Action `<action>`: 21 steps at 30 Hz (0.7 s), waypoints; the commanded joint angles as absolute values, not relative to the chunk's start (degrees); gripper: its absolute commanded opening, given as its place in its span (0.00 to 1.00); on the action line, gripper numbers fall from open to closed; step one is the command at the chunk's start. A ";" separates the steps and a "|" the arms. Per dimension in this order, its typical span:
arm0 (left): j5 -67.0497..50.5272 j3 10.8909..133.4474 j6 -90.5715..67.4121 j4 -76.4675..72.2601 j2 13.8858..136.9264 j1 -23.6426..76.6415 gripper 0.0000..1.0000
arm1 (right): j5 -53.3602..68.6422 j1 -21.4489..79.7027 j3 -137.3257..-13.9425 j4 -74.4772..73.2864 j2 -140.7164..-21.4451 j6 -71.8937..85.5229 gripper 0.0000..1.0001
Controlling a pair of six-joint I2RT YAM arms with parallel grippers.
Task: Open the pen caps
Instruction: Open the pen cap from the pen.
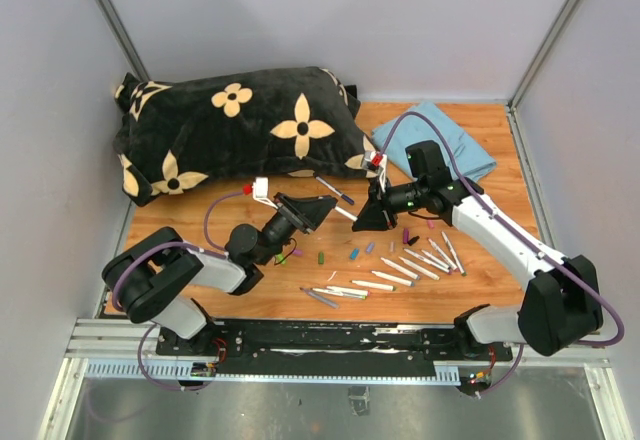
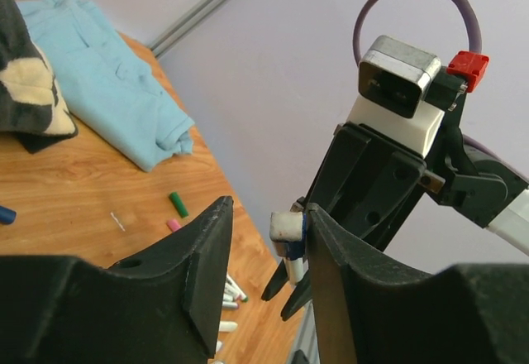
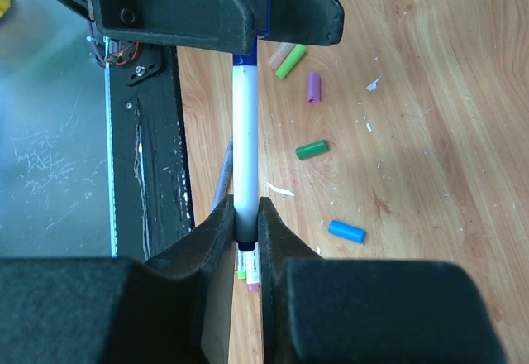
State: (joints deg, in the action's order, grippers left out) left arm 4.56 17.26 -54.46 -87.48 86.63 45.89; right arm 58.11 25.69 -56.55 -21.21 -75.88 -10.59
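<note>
On woodgrain table (image 1: 500,150), cylindrical caps (image 1: 354,254)

Smooth plastic pen caps (image 3: 345,231) lie on the grained wooden table (image 3: 430,91) beside a soft plush pillow (image 1: 235,130)

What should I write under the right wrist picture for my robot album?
Right gripper clamps a white pen while the left gripper closes on its far end.

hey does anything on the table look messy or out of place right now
Yes. Loose pen caps lie scattered on the wooden table in front of the arms, beside a row of uncapped white pens. One more pen lies apart by the flowered black cushion, and small white flecks dot the wood.
</note>
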 commanded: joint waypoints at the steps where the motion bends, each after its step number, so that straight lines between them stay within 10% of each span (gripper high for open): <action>1: 6.06 18.67 -53.77 -96.68 85.74 46.19 0.43 | 59.67 25.23 -55.99 -20.61 -76.39 -10.72 0.01; 10: 3.97 19.03 -54.23 -97.92 86.62 46.21 0.02 | 59.51 25.58 -55.93 -20.65 -77.06 -11.05 0.02; 14: 1.50 19.26 -54.89 -98.06 87.07 46.23 0.00 | 60.58 25.58 -56.39 -20.65 -76.45 -11.69 0.40; 21: -1.23 20.01 -56.49 -100.20 90.01 47.27 0.00 | 62.40 26.05 -56.17 -19.34 -75.44 -11.49 0.47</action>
